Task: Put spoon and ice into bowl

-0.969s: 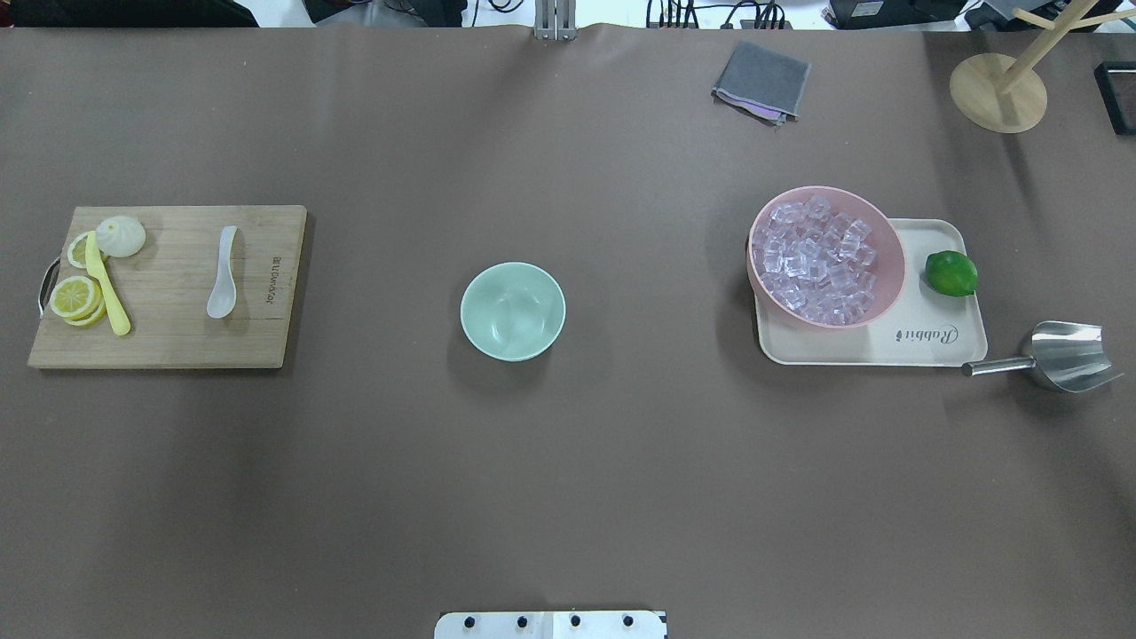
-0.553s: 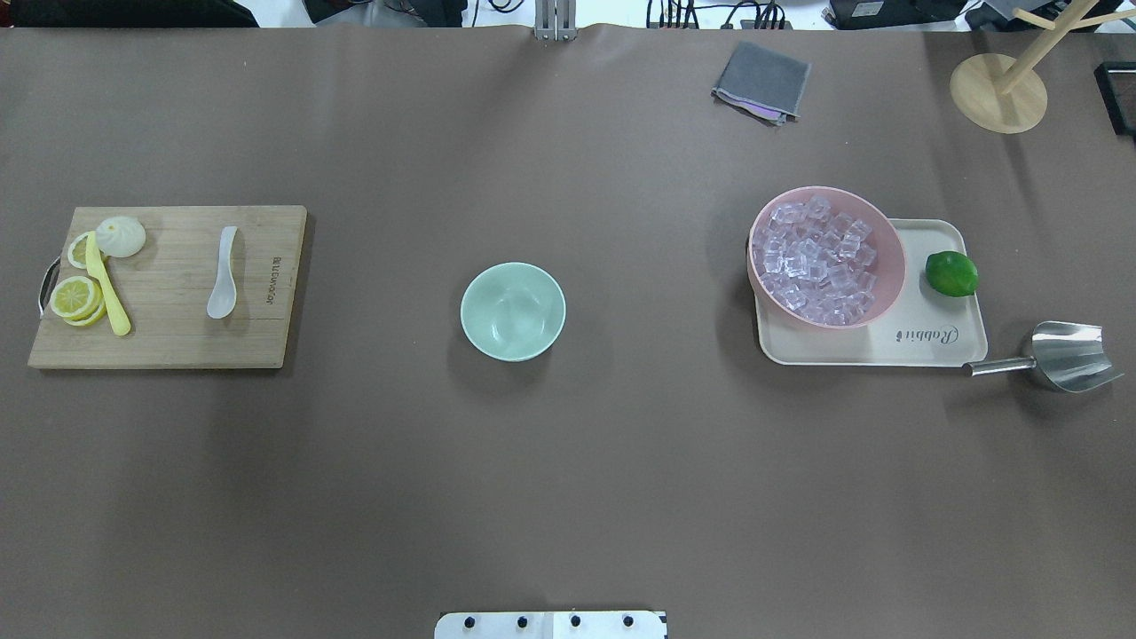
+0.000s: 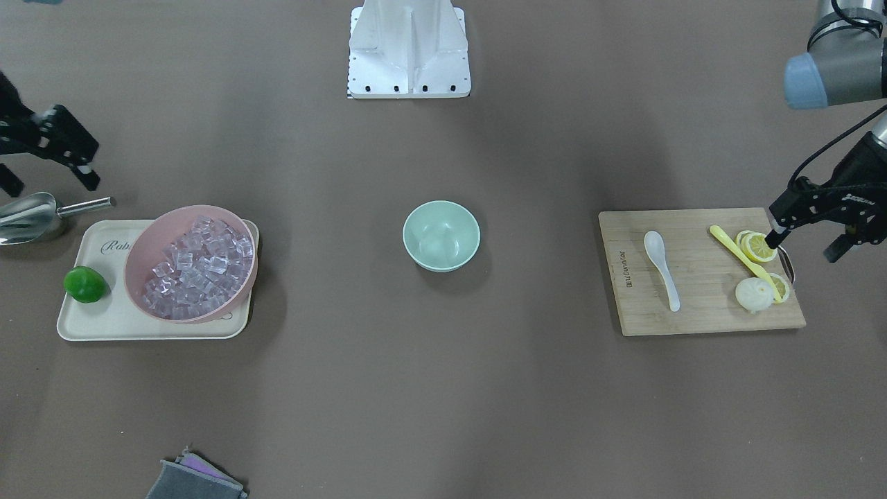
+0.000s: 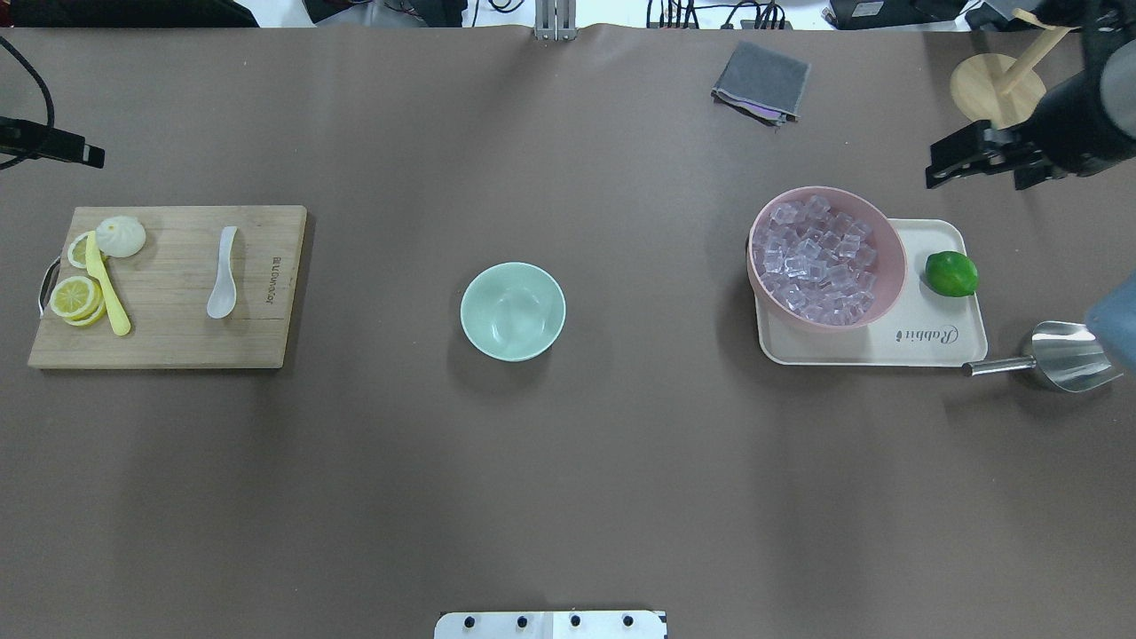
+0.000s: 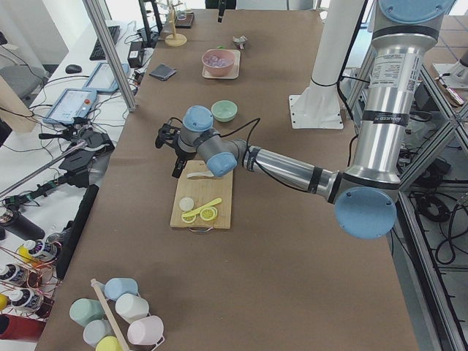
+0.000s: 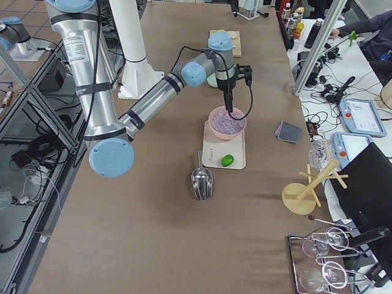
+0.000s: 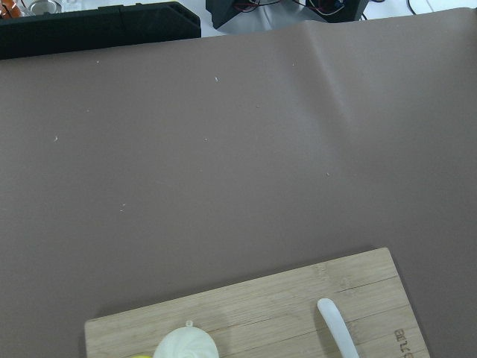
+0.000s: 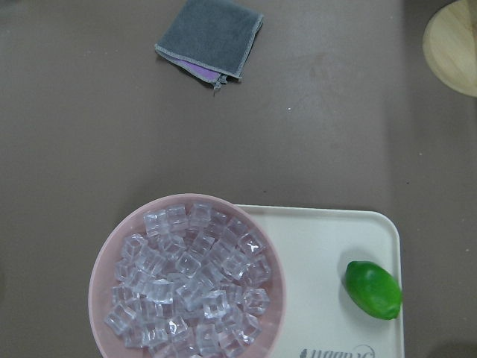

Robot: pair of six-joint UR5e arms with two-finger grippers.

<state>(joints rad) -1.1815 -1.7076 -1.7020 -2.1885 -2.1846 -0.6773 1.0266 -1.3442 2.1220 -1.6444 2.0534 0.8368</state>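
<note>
Spoon lies on cutting board, left, untouched; ice heaped in pink bowl, right; bowl centre, empty. Jaws wide on both: left gripper hovers far of board, right gripper far of pink bowl. Likely reach step; next: left descends astride spoon handle.

Spoon, ice and bowl lie well apart on the counter.
The glossy white spoon lies flat on the wooden cutting board, scoop end toward the robot. The clear, glassy ice cubes are heaped in the pink bowl. The mint-green bowl stands upright mid-counter between them, its smooth inside bare.
</note>
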